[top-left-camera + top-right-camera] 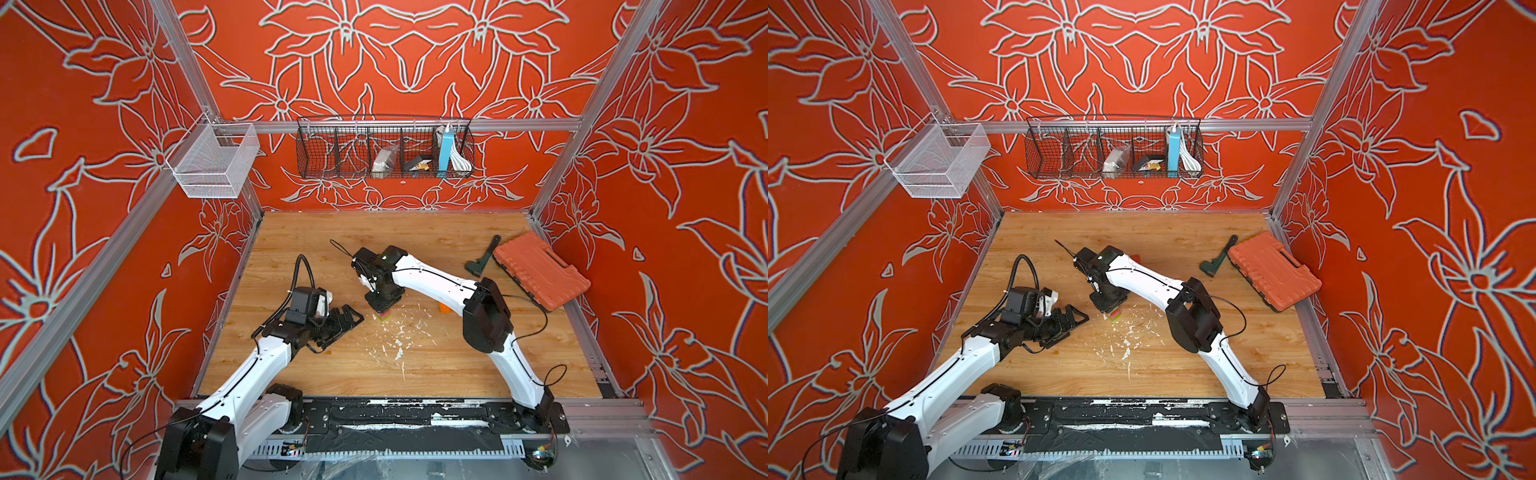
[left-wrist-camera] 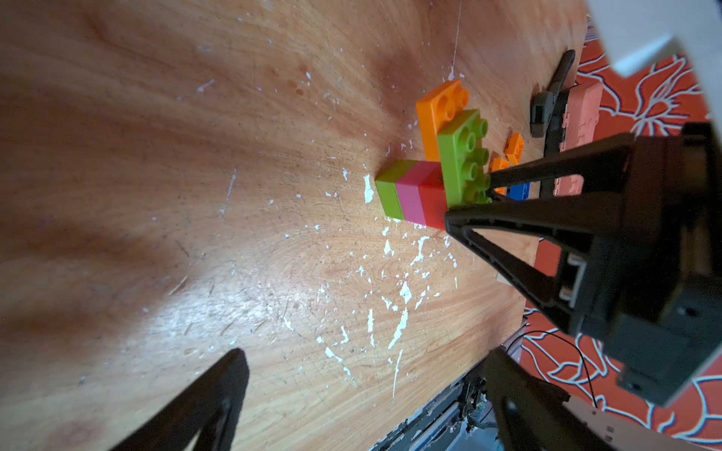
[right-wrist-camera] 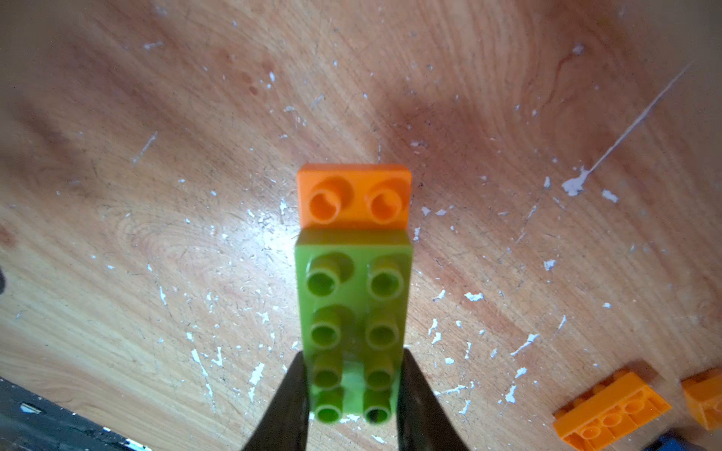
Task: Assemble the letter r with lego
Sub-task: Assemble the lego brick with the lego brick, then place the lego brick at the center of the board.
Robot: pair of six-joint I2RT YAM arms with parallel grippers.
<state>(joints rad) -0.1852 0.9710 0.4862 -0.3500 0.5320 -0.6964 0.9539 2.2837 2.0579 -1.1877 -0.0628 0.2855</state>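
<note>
- Brick of lime-green studded plastic is being clamped by the right gripper atop a lime-pink-red brick column.
- Left gripper is being held open to its left.

Red walls patterned with pale outlined flowers close in three sides, framed by aluminium rails. On the back rail hangs a black wire basket split into compartments; a white mesh basket hangs at the left corner. Below lies a light wood-grain worktop — scratched, and spattered with white flecks near its middle. Light falls from above, leaving a bright sheen on the wood.
</note>
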